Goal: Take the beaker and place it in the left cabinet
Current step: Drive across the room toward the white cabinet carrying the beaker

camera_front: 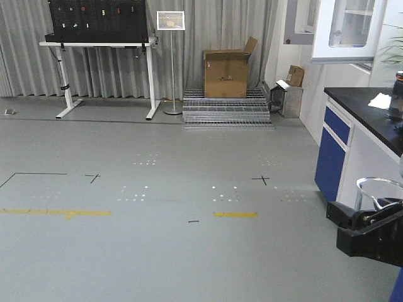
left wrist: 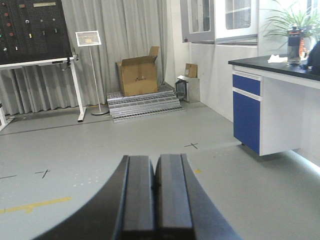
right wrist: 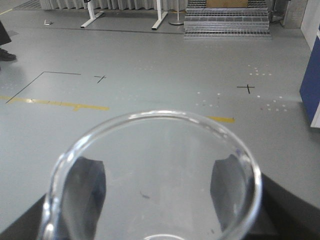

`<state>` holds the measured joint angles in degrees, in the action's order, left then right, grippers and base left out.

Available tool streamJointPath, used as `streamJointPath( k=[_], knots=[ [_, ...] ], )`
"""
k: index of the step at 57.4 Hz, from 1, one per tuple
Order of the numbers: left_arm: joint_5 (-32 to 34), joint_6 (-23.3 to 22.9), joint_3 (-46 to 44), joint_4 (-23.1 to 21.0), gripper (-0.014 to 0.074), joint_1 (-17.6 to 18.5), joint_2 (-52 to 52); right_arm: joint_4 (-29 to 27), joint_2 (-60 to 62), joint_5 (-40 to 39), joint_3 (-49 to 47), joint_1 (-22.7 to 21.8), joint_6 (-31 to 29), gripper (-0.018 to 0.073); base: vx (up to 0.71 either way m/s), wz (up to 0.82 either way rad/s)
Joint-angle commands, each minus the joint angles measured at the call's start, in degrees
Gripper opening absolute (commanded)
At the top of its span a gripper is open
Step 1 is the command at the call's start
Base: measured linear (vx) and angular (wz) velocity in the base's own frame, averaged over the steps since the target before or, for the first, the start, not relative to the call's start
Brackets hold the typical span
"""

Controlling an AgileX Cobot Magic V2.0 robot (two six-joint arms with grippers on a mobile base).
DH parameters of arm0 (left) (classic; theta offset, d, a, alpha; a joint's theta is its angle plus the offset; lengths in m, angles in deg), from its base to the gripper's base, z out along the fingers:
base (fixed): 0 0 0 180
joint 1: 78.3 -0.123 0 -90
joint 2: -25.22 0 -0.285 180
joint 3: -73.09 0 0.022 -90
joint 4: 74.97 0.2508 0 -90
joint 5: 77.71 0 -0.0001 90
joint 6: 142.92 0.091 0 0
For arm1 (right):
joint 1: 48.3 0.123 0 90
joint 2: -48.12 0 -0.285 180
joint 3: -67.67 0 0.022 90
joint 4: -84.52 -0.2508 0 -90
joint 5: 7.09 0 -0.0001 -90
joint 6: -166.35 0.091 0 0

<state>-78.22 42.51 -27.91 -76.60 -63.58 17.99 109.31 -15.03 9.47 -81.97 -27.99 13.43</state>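
Beaker (right wrist: 150,150): clear glass, clamped between the pads of the right gripper (right wrist: 157,195), above the grey floor (camera_front: 157,251), near the blue-fronted counter (camera_front: 340,138) at right. Left gripper (left wrist: 155,200): jaws together, empty.

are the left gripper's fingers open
No, the left gripper has its two black fingers pressed together in the left wrist view, with nothing held between them.

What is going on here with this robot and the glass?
The right gripper holds the beaker, with its fingers on both sides of the clear glass, above the grey floor. The left gripper is shut and empty. The robot faces an open room, with a cardboard box ahead and a blue-fronted counter on the right. The left cabinet is on the wall at right, and the beaker is picked up but not yet placed.
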Motion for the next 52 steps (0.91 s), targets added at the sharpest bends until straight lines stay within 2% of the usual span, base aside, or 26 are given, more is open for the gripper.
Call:
streamJointPath(
  k=[1, 52],
  knots=[
    [4.77, -0.19, 0.94, -0.47, 0.0001, 0.22, 1.03, 0.94, 0.84, -4.27, -1.64, -0.19, -0.39, -0.0004, 0.61, -0.01],
    [4.83, -0.19, 0.94, -0.47, 0.0001, 0.22, 1.03, 0.94, 0.84, -4.19, -1.64, -0.19, -0.39, -0.0004, 0.65, 0.03]
  ],
)
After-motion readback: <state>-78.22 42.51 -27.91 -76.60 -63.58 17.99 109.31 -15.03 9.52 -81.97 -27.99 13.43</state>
